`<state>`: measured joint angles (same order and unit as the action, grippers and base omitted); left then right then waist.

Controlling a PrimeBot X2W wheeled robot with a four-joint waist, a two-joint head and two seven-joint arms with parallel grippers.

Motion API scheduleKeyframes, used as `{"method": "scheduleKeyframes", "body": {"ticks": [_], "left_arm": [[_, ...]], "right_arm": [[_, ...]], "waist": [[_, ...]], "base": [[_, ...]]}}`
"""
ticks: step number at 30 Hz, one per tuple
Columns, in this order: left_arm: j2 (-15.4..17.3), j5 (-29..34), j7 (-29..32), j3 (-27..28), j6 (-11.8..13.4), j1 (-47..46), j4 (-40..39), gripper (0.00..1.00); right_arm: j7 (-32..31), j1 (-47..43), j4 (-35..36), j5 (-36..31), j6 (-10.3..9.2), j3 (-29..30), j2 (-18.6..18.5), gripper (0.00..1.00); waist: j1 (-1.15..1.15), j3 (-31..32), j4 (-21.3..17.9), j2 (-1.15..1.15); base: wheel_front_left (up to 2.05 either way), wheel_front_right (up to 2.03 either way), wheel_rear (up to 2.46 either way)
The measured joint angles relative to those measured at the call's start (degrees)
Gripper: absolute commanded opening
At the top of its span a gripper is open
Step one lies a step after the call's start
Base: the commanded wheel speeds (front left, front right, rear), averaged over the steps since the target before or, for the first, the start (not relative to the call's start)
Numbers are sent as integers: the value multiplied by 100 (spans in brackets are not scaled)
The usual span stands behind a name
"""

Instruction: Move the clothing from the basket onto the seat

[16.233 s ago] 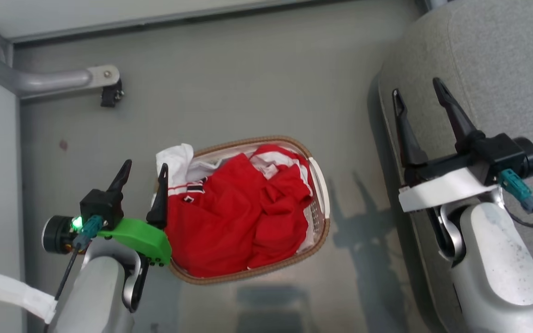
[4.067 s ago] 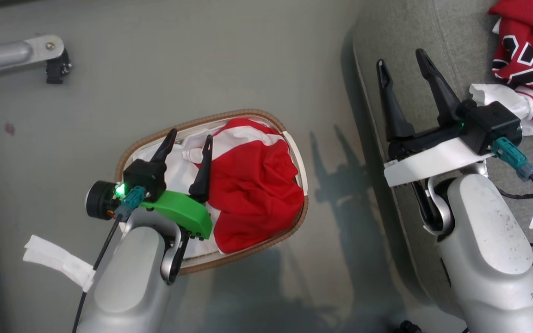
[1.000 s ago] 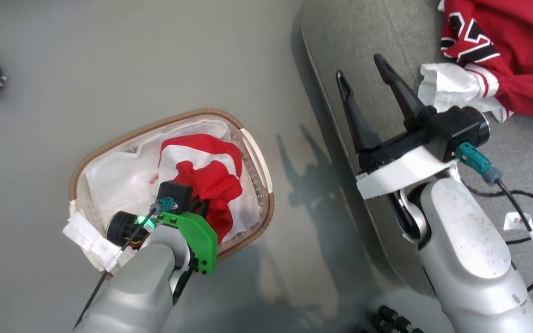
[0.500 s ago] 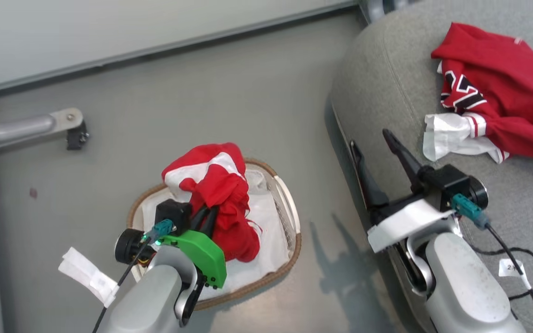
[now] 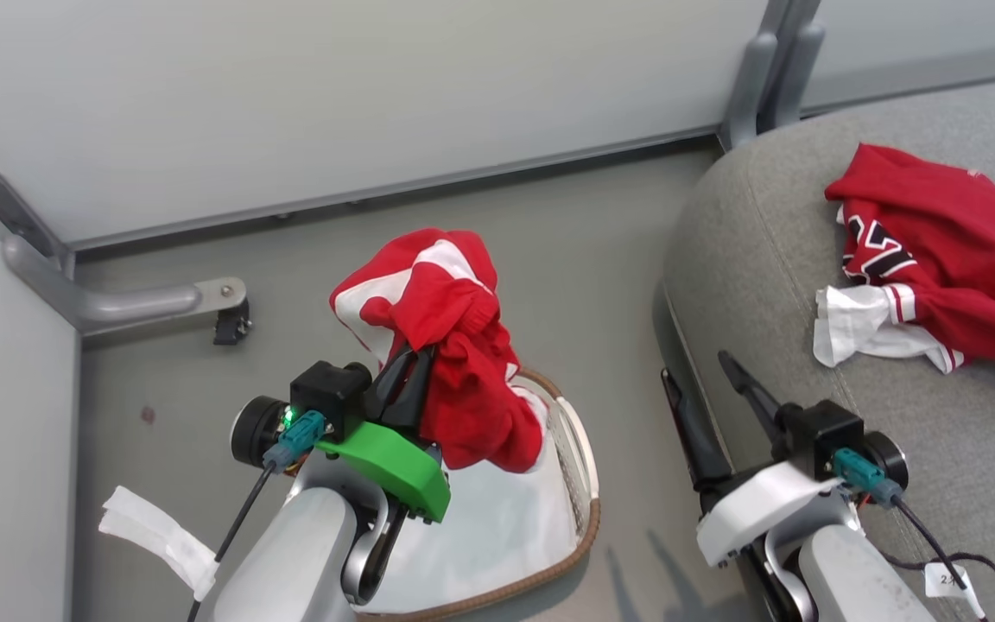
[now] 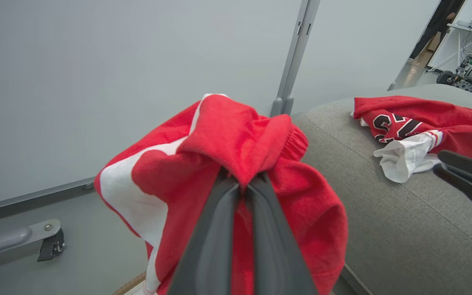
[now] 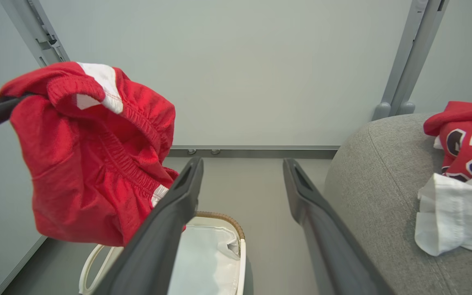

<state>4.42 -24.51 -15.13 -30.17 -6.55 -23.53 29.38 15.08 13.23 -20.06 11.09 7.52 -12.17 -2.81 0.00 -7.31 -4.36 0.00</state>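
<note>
Red garment (image 5: 463, 380) raised above basket (image 5: 594, 518) | left fingers (image 6: 209, 241) pinch it | right fingers (image 7: 170, 221) spread

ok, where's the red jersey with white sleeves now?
Head view, upper right: the red jersey with white sleeves lies on the grey woven-fabric sofa cushion, up and right of the right gripper.

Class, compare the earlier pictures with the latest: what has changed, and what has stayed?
The left tool shut on the red garment and lifted it out of the basket. The jersey went from basket to seat earlier. The right tool stayed open and empty.
</note>
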Motion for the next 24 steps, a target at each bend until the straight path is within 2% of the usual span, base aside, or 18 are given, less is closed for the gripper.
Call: {"method": "scheduleKeyframes", "body": {"ticks": [8,12,14,19,24], "left_arm": [[-89,143,0,194,-42,125,-578,0],[-120,205,0,137,-51,151,-611,0],[-134,211,0,74,-52,156,-614,0],[-147,191,0,3,-57,143,-636,0],[-152,78,0,-152,-58,51,-687,0]], "right_arm": [[0,-303,-163,-82,0,-310,-2,100],[0,-327,-253,-186,0,-756,0,100],[0,-313,-288,-208,0,-1213,-1,100],[0,-8,-439,-248,0,-1852,-4,100],[0,404,-837,-400,0,-1970,-8,100]], "waist": [[0,451,196,0],[0,574,297,0],[0,609,383,0],[0,603,536,0],[0,522,687,0]], "base": [[0,0,0],[0,0,0],[0,0,0],[0,0,0],[0,0,0]]}}
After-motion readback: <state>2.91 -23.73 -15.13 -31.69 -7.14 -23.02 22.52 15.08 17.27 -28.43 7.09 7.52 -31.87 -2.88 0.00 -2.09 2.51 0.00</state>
